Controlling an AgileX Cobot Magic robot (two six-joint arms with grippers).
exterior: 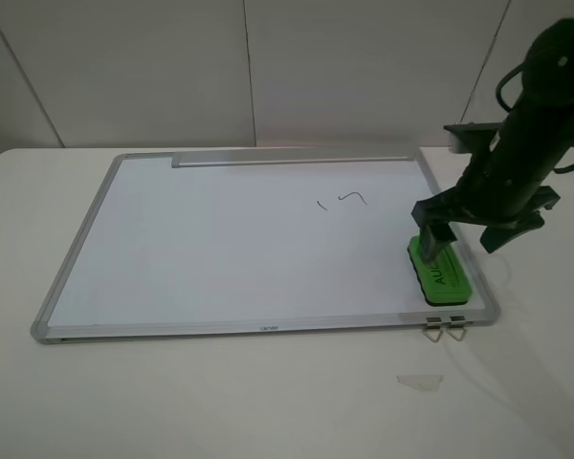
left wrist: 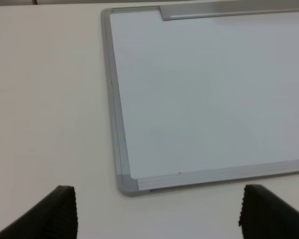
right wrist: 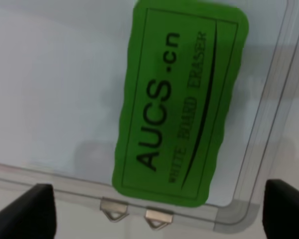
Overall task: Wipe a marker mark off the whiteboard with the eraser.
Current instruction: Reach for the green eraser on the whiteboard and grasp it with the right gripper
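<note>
The whiteboard point(exterior: 220, 239) lies flat on the table. The marker mark point(exterior: 342, 201), a short tick and a hooked squiggle, sits right of the board's centre. The green eraser point(exterior: 440, 271) rests on the board in its near right corner, by the frame. My right gripper point(exterior: 438, 241) hangs low over the eraser's far end. In the right wrist view it point(right wrist: 159, 209) is open, with a finger on each side of the eraser point(right wrist: 177, 99). My left gripper point(left wrist: 157, 219) is open and empty over bare table, just off a corner of the whiteboard point(left wrist: 214, 89).
Two metal clips point(exterior: 445, 328) stick out from the board's near edge below the eraser. A grey tray strip point(exterior: 292, 160) runs along the far edge. A small pale scrap point(exterior: 419, 382) lies on the table in front of the clips. A white wall stands behind.
</note>
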